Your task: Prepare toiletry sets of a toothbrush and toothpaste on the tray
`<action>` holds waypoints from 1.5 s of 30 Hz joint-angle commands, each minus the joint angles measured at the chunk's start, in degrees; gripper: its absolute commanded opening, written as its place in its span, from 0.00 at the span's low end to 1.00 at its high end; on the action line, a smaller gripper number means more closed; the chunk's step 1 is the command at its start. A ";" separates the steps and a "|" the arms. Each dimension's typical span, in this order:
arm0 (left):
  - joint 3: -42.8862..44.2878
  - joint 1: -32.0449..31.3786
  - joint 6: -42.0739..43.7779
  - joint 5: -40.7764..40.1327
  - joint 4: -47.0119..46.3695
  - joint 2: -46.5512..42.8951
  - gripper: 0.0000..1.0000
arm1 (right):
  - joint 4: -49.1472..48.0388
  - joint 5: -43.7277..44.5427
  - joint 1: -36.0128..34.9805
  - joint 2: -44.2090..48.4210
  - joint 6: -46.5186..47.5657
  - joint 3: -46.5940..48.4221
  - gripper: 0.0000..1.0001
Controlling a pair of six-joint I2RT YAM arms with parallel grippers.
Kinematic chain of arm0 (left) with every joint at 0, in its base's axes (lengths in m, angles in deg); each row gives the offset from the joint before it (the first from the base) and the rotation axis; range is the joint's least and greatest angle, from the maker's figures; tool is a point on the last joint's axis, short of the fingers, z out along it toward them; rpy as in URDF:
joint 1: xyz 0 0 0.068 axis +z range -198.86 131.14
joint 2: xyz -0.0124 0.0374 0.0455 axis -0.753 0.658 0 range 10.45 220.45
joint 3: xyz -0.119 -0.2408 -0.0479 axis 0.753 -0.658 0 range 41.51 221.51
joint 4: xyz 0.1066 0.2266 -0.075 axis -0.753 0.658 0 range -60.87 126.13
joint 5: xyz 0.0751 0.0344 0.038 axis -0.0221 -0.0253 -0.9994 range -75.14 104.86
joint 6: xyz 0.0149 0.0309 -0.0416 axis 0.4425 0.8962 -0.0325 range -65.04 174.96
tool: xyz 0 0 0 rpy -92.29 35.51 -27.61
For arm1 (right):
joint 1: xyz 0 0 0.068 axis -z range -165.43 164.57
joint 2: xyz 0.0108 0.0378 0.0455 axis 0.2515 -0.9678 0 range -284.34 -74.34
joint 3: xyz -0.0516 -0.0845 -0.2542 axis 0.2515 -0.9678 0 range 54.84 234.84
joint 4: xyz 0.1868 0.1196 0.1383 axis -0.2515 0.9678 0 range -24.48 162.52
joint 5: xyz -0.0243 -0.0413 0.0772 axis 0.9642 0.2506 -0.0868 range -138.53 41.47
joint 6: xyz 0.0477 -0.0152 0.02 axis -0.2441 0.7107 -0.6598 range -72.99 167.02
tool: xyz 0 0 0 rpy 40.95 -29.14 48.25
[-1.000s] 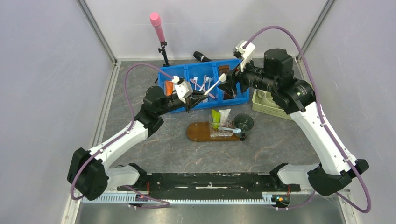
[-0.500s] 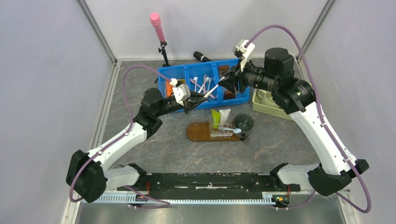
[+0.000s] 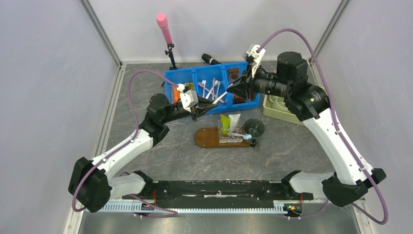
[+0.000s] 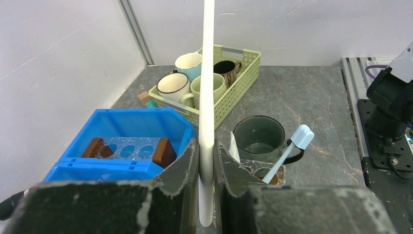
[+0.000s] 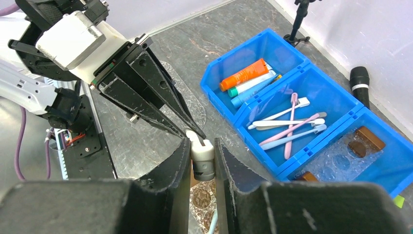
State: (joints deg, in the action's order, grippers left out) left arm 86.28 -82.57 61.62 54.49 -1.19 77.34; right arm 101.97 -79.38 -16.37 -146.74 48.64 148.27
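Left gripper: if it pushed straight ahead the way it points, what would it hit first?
Probably the right gripper, which clamps the far end of the white toothbrush that the left gripper also holds.

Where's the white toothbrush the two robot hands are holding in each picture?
Top external: white toothbrush above centre, bridging left gripper and right gripper.
Left wrist: white toothbrush upright down the middle.
Right wrist: white toothbrush end, bottom centre, between the fingers.
Shared landmark: blue bin, in all three.

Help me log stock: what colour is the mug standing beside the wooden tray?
The mug is dark grey-green, clearest in the left wrist view.
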 commanded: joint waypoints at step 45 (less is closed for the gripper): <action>-24.52 0.14 2.69 -67.89 21.56 -39.28 1.00 | -0.10 9.98 -9.55 17.57 20.28 -27.52 0.00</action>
State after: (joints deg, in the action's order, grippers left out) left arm 60.82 -82.57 61.07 -10.42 23.20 36.16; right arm 103.32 -71.90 -24.78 -129.28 67.94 121.25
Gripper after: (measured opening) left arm 0.993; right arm 0.254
